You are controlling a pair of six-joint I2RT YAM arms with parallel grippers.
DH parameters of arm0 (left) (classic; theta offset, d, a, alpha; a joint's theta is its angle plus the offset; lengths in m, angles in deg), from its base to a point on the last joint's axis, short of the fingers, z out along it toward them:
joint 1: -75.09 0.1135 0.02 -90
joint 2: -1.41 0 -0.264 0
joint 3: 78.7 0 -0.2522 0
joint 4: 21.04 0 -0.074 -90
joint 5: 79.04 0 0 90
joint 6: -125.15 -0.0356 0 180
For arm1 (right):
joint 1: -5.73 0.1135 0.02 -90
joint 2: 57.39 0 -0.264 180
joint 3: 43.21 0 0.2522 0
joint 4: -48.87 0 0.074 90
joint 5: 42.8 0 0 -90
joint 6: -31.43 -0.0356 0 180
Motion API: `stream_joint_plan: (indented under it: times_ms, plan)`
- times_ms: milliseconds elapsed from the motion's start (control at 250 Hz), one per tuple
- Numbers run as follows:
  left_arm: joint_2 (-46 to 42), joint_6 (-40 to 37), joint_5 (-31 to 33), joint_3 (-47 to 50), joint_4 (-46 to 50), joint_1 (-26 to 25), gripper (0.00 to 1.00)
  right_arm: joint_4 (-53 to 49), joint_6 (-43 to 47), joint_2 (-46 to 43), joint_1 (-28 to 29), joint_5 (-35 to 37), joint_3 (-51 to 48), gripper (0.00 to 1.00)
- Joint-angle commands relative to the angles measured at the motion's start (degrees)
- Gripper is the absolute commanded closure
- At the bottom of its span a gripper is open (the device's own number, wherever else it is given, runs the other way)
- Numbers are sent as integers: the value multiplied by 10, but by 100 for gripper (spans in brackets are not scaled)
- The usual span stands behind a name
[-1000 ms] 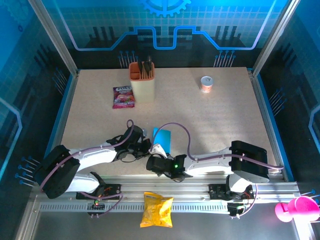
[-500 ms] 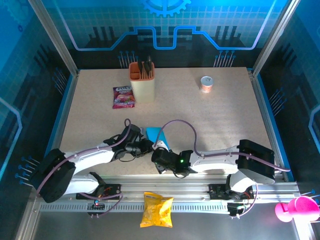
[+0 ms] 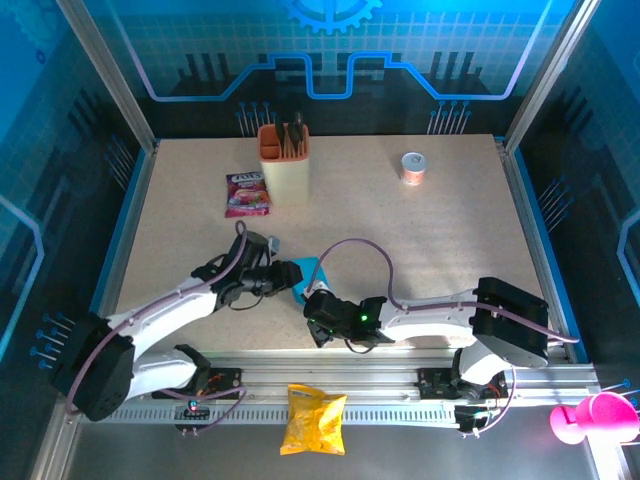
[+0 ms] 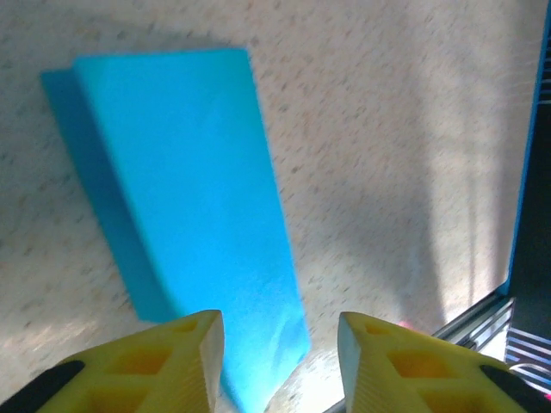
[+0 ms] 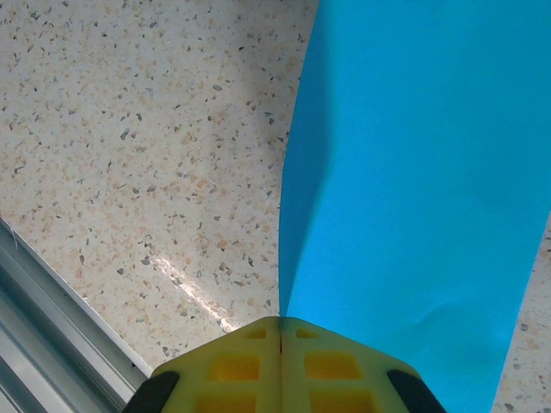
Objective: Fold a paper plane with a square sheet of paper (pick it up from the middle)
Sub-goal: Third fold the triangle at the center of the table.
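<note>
Cyan sheet of paper (image 5: pixel 413 172) in the tight-shut right hand (image 5: pixel 281 325); left hand (image 4: pixel 280 335) part-open, empty, over it.

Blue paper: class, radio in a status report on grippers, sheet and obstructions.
Right gripper shut on the blue paper at its edge. Left gripper open, over the paper. Snack packet and orange-cream holder well back, nothing in the way.

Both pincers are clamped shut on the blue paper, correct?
Not quite. The right pincer is shut on the blue paper, but the left pincer is open. The left wrist view shows its yellow fingers standing apart above the paper.
</note>
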Motion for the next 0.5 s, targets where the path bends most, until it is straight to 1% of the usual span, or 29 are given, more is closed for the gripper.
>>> stream_joint_plan:
  times_ms: [0, 48, 188, 336, 419, 495]
  plan:
    - [53, -49, -31, -58, 14, 5, 65, 7, 5, 13, -6, -12, 3, 100]
    - [80, -62, -38, -77, 14, 6, 68, 8, 4, 15, -6, -14, 4, 100]
    - [167, -97, -61, -127, 33, 8, 80, 4, 3, 20, -6, -19, 16, 100]
    - [240, -130, -71, -147, 41, 10, 87, -17, 10, 34, -6, -31, 42, 100]
    - [269, -135, -73, -145, 30, 12, 92, -19, 15, 41, -9, -39, 49, 100]
    - [289, -137, -77, -143, 19, 13, 93, -19, 18, 44, -15, -50, 52, 100]
